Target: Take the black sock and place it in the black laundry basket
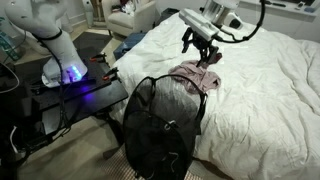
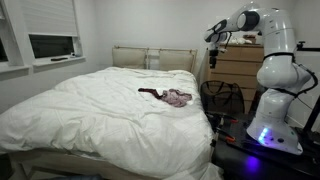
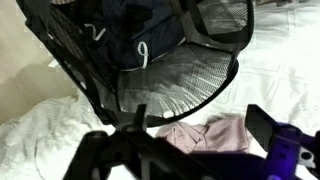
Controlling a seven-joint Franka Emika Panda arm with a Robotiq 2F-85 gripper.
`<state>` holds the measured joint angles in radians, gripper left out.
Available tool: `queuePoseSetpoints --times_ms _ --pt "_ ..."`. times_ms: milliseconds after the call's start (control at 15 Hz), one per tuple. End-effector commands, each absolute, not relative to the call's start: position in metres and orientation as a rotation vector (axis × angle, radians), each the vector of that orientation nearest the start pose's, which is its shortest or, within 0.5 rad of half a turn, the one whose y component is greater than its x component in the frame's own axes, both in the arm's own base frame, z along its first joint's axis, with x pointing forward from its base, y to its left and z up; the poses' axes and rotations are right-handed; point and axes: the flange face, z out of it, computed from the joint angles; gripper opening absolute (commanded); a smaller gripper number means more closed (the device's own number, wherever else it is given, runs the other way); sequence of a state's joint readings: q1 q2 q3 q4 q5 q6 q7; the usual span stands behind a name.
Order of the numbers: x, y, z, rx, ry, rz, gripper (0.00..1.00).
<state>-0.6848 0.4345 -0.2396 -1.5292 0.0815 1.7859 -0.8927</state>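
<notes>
Risks pinching the pink garment (image 1: 197,78) along with the black sock (image 2: 150,92), a dark strip lying against it near the black laundry basket (image 1: 150,125), or catching the mesh rim on the way over, with jaws hanging wide open and empty well above.
</notes>
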Motion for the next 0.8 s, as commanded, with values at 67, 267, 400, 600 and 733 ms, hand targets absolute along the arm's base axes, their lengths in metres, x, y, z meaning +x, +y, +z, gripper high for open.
queuePoseSetpoints --times_ms 67,267,400,600,733 --pt "0.467 -0.454 0.406 -3.048 0.028 0.225 1.00" --pt "0.484 -0.450 0.398 -3.037 0.005 0.227 1.00" --pt "0.497 -0.433 0.396 -3.041 -0.005 0.244 1.00" --pt "0.498 -0.432 0.397 -3.044 -0.008 0.245 1.00" --pt "0.494 -0.436 0.397 -3.044 0.006 0.246 1.00"
